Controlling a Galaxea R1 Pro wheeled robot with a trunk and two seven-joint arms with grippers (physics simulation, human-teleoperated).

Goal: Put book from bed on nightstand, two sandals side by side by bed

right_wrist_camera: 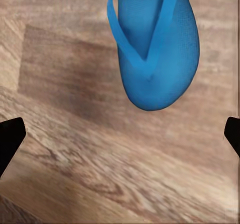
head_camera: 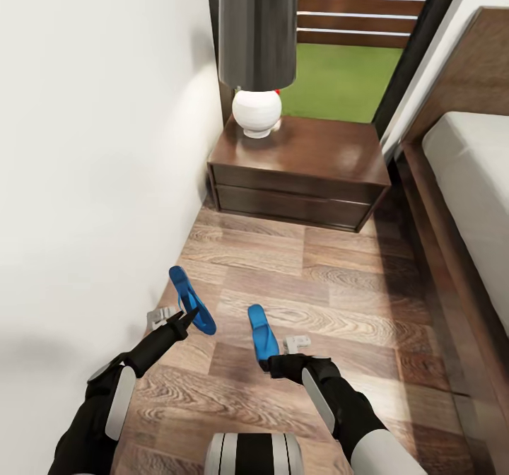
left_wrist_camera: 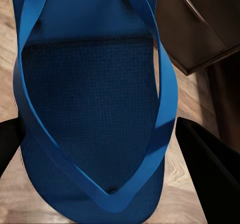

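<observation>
Here, two blue sandals.

Supporting surface: brown wood-plank floor. Resting on it at 12 o'clock is a dark two-drawer nightstand (a white round-based lamp stands on its glossy top). At 3 o'clock the dark wooden bed frame sits on the floor, carrying a pale mattress.
</observation>
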